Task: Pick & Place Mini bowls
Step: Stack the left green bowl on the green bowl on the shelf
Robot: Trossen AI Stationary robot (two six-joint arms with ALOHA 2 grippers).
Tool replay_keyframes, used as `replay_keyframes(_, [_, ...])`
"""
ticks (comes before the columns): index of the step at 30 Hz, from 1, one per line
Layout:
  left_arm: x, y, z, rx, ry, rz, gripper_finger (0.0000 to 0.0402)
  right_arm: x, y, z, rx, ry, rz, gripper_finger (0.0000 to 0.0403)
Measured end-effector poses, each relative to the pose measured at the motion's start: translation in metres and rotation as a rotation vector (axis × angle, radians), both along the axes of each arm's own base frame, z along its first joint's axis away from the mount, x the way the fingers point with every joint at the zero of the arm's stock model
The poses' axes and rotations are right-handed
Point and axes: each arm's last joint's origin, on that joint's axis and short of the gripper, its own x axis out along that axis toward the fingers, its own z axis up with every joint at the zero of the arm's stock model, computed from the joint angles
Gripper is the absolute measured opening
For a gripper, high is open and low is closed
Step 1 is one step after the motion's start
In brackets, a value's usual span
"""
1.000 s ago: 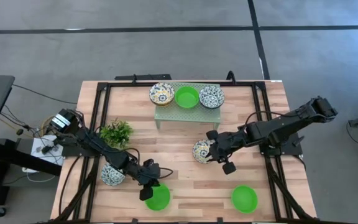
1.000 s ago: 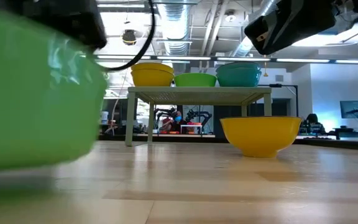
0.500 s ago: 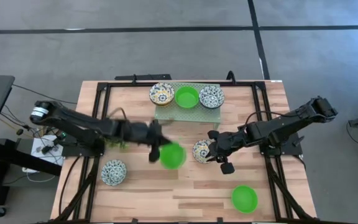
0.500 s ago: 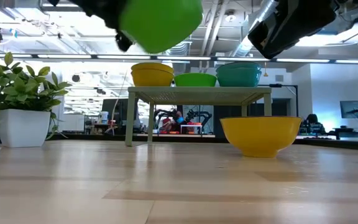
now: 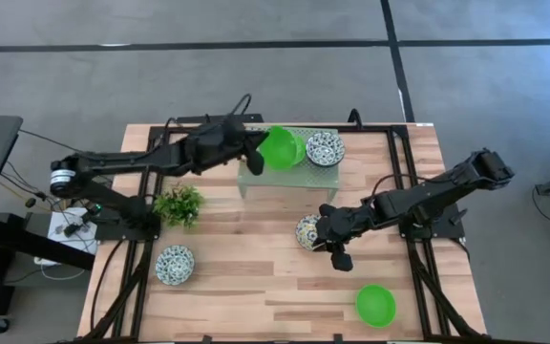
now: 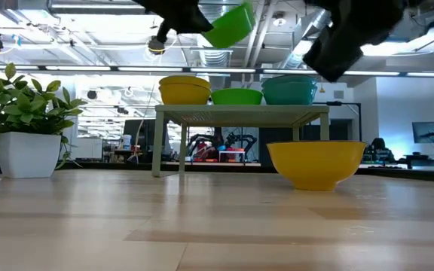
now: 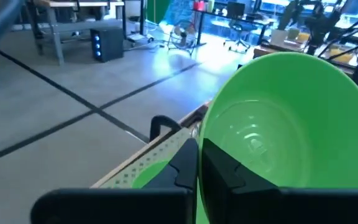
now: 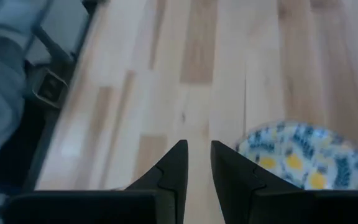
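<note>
Bright green and glossy, the held mini bowl [image 5: 277, 148] looks like hard plastic or glazed ware. I judge it light, stiff and somewhat slippery, and likely to chip if dropped. The rim is the sensible place to take hold, one finger inside the wall and one outside. That is how the left gripper [image 5: 256, 153] has it, with its fingers [image 7: 219, 171] clamped on the rim and the bowl tilted in the air above the pale green rack [image 5: 289, 177] at the far side of the surface [image 5: 256, 296].

The right gripper [image 5: 333, 245] hangs low, just beside the floral bowl [image 5: 307, 231] in the middle of the surface. Its fingers [image 8: 173, 165] stand narrowly apart with nothing between them. That bowl's rim faces up and is free all round, so a rim pinch from above would suit it too.

Nine mini bowls show in all.
- **Green, three:** the held one, one on the near right of the surface [image 5: 375, 305], and one in the middle of the rack [image 6: 236, 96], best seen in the low view.
- **Floral, six:**
  - a stack of two at the rack's right end [image 5: 325, 148];
  - a stack of two at its left end [image 6: 184, 89], which from above seems hidden under the left arm;
  - the one by the right gripper;
  - one at the near left [image 5: 175, 265].

There is also one small potted plant [image 5: 179, 204], standing left of the rack.
</note>
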Motion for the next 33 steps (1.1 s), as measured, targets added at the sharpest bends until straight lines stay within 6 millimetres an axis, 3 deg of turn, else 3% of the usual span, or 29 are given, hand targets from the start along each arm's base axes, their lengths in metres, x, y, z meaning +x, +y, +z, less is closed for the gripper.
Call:
replay_keyframes(6, [0.022,0.024,-0.007,-0.052,0.153,0.057,0.0009,0.002,0.012,-0.017,0.003,0.083,0.019,0.0066])
replay_keyframes(10, [0.026,0.036,-0.004,-0.079,0.134,0.071,0.0009,0.005,0.016,-0.024,-0.002,0.100,0.028,0.0066])
replay_keyframes(15, [0.024,0.048,-0.016,-0.173,0.176,0.080,0.0009,0.006,0.013,-0.025,0.003,0.106,0.013,0.0066])
replay_keyframes(20, [0.030,0.053,-0.030,-0.196,0.226,0.074,0.0009,0.007,0.012,-0.022,0.009,0.086,0.008,0.0066])
replay_keyframes(33, [0.037,0.055,-0.039,-0.198,0.244,0.071,0.0010,0.006,0.011,-0.023,0.005,0.100,0.009,0.0066])
